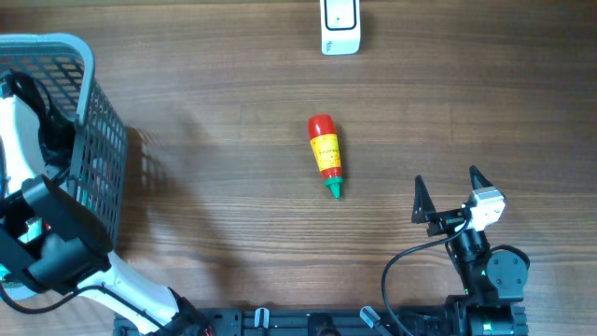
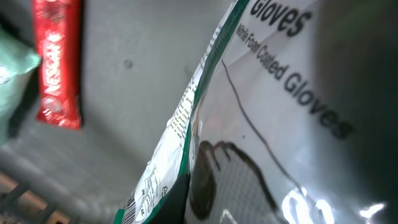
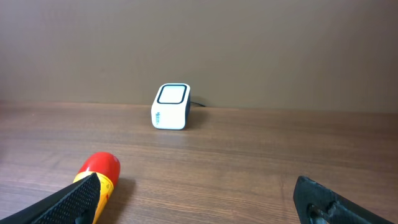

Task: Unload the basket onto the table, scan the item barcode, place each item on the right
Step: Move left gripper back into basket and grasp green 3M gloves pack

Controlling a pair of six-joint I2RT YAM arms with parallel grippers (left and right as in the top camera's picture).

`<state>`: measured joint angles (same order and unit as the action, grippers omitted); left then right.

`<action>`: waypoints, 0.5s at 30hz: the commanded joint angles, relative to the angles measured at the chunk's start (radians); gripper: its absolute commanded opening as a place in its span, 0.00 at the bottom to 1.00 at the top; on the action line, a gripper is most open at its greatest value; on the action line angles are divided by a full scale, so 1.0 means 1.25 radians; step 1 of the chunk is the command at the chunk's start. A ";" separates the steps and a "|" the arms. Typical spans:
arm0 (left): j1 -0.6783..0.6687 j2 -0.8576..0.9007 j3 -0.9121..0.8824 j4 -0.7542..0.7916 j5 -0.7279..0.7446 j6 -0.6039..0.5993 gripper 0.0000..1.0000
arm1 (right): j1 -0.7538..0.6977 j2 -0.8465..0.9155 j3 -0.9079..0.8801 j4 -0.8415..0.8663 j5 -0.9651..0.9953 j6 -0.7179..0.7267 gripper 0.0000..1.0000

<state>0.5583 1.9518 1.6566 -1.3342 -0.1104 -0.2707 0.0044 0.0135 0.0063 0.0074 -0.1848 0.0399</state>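
My left arm (image 1: 51,233) reaches down into the grey basket (image 1: 104,140) at the far left. A clear gloves packet (image 2: 273,124) with a green and white label edge and a barcode (image 2: 134,208) fills the left wrist view. My left gripper is shut on it, with its fingers hidden behind the packet. The white scanner (image 1: 340,26) stands at the table's far edge, also seen ahead in the right wrist view (image 3: 170,106). My right gripper (image 1: 453,191) rests open near the front right, nothing between its fingers (image 3: 81,199).
A red and yellow sauce bottle (image 1: 326,154) with a green cap lies mid-table, just left of my right gripper's left finger (image 3: 102,168). Inside the basket lie a red Nescafe sachet (image 2: 59,62) and a green packet (image 2: 12,62).
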 commanded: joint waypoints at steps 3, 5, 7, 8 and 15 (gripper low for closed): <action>-0.002 -0.149 0.187 -0.072 -0.098 -0.117 0.04 | 0.004 -0.007 -0.001 0.004 0.010 -0.010 1.00; -0.002 -0.199 0.223 -0.078 -0.098 -0.174 0.04 | 0.004 -0.007 -0.001 0.004 0.010 -0.009 1.00; -0.002 -0.266 0.239 -0.067 -0.098 -0.234 0.04 | 0.004 -0.007 -0.001 0.004 0.010 -0.009 1.00; -0.002 -0.303 0.240 -0.058 -0.098 -0.261 0.04 | 0.004 -0.007 -0.001 0.004 0.010 -0.009 1.00; -0.034 -0.507 0.240 -0.002 -0.047 -0.365 0.04 | 0.004 -0.007 -0.001 0.004 0.010 -0.010 1.00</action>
<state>0.5499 1.4082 1.9484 -1.3705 -0.2119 -0.6350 0.0044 0.0135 0.0063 0.0074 -0.1848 0.0399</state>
